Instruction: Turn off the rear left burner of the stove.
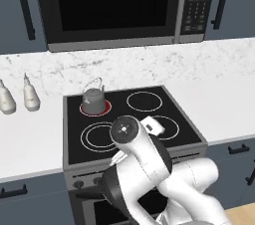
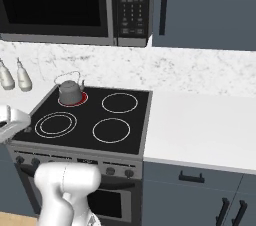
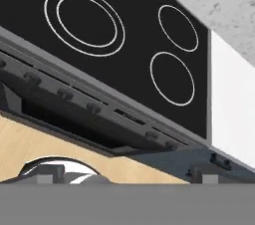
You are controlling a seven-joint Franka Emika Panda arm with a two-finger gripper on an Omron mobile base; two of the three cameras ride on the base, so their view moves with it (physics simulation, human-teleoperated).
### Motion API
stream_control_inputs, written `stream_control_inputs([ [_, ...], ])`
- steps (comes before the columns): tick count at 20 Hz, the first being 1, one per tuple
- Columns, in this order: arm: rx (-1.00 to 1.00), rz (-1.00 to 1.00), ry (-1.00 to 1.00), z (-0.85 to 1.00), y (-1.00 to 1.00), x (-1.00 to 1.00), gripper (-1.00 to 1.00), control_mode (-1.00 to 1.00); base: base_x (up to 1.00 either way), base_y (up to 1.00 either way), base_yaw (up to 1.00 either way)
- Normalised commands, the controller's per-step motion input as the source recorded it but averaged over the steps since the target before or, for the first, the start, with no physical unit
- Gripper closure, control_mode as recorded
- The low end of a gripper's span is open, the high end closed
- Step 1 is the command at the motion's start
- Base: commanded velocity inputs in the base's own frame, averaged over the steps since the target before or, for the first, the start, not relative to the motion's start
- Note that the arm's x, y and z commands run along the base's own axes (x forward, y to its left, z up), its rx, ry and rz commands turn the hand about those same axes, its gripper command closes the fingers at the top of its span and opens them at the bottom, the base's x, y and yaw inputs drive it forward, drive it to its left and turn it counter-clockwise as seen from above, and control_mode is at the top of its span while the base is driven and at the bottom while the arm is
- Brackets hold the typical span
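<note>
1. Red glow marks the rear left burner (image 1: 94, 111), a small round ring at the back left of the stove (image 2: 125, 142); a grey metal kettle (image 1: 93, 99) with a thin wire handle stands on it and hides most of the ring.
2. In the hand view the kettle is cut off by the top edge, and a red arc shows under it.
3. Smooth black glass forms the cooktop. In front of the glowing ring lies a larger double white circle (image 1: 99, 136); on the right side are two single white circles.
4. The grey steel front carries a row of small dark knobs (image 2: 130, 173), partly hidden by the white arm in both base views.
5. The gripper's fingertips are hard to make out at the bottom of the hand view, so I cannot tell how far the claw is spread.
6. Two pale bottles (image 1: 31, 94) stand on the white counter left of the stove, before a marbled wall. A black microwave (image 1: 114, 5) hangs above.
</note>
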Motion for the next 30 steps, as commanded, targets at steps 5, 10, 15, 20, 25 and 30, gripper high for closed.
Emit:
stream_control_inputs([
  [5, -0.32, 0.23, -0.03, -0.96, 1.00, -0.21, -1.00, -1.00, 0.00, 0.00, 0.00],
  [10, -0.27, 0.25, -0.11, -0.99, 0.91, -0.03, -1.00, -1.00, 0.00, 0.00, 0.00],
  [15, -0.02, 0.00, -0.37, -0.70, 0.05, 0.16, -1.00, -1.00, 0.00, 0.00, 0.00],
  [20, 0.07, -0.10, -0.35, -0.48, 0.21, 0.18, -1.00, -1.00, 0.00, 0.00, 0.00],
  [25, 0.14, -0.08, -0.28, -0.32, 0.33, 0.18, -1.00, -1.00, 0.00, 0.00, 0.00],
  [30, 0.10, 0.00, -0.19, -0.08, 0.05, 0.02, -1.00, -1.00, 0.00, 0.00, 0.00],
])
